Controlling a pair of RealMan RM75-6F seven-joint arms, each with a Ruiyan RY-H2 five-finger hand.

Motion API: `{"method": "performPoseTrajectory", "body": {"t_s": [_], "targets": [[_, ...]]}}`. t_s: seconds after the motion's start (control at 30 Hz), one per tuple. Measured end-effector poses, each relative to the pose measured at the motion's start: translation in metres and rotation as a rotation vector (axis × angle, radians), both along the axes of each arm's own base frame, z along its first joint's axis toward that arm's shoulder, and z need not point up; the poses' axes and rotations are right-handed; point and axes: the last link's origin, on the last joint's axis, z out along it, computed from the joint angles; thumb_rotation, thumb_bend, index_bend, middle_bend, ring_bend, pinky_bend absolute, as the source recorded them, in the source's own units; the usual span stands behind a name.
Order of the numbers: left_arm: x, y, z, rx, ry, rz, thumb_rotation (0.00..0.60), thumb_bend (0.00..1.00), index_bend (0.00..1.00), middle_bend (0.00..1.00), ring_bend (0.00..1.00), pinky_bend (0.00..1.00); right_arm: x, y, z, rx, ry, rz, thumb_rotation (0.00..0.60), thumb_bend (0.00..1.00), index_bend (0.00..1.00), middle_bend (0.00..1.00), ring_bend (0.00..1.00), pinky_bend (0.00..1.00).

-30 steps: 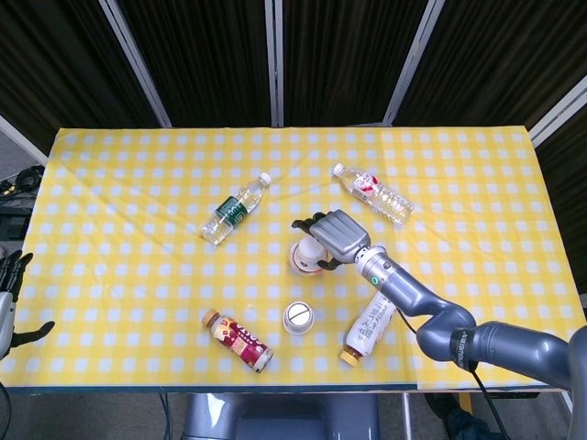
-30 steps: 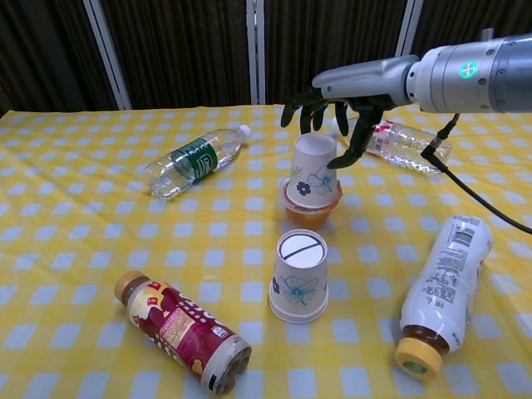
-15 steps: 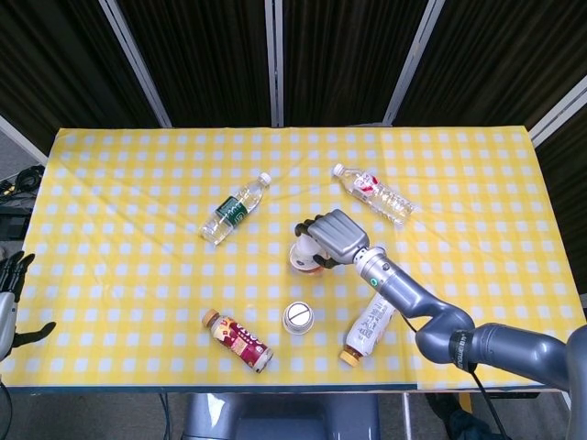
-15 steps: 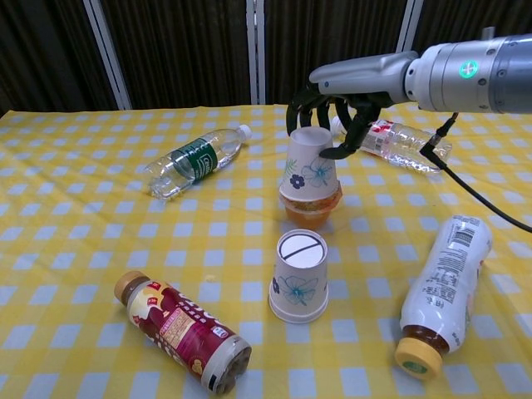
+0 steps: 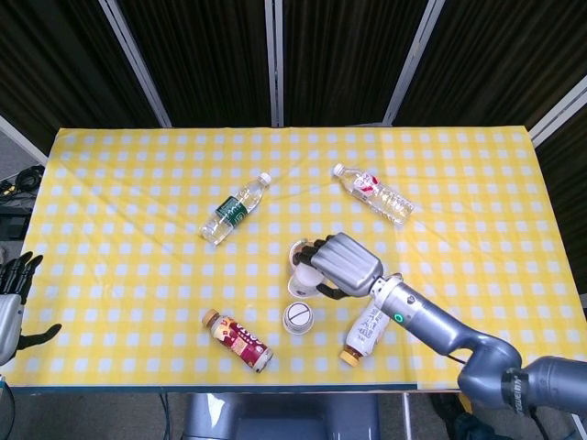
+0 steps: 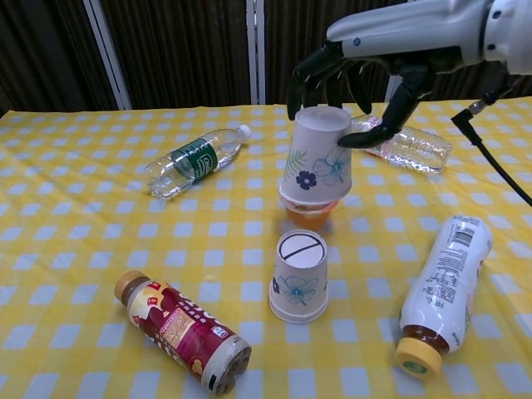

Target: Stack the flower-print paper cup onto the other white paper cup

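My right hand (image 6: 366, 62) (image 5: 346, 264) grips a flower-print paper cup (image 6: 317, 166) (image 5: 303, 259) from above, fingers wrapped round its upturned base. The cup hangs upside down and tilted, its rim just above an orange container (image 6: 309, 216). The other white paper cup (image 6: 299, 278) (image 5: 298, 317) stands upside down on the yellow checked cloth, nearer the front edge and a little below and in front of the held cup. My left hand (image 5: 14, 302) shows at the far left edge, fingers apart and holding nothing.
A green-label water bottle (image 6: 193, 160) lies at the back left and a red-label water bottle (image 6: 407, 145) behind my right hand. A white tea bottle (image 6: 440, 291) lies front right, a brown drink bottle (image 6: 183, 332) front left.
My right hand closed round the flower-print cup, raised it off the orange container and carried it toward the table's front. The left hand has barely moved.
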Motion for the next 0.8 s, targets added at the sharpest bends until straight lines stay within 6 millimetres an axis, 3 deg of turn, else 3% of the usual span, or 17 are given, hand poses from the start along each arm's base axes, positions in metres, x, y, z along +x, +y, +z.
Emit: {"method": "performPoseTrajectory", "body": {"t_s": [0.23,0.8], "targets": [[0.003,-0.003,0.000,-0.004,-0.004,-0.016,0.600,0.00,0.00,0.00,0.00,0.00,-0.010,0.031,-0.010,0.041,0.022,0.083,0.600,0.33,0.35,0.47,0.43,0.52],[0.001,-0.003,0.006,0.004,-0.018,-0.012,0.600,0.00,0.00,0.00,0.00,0.00,-0.005,0.037,-0.031,0.037,0.015,0.116,0.600,0.33,0.35,0.46,0.43,0.52]]}}
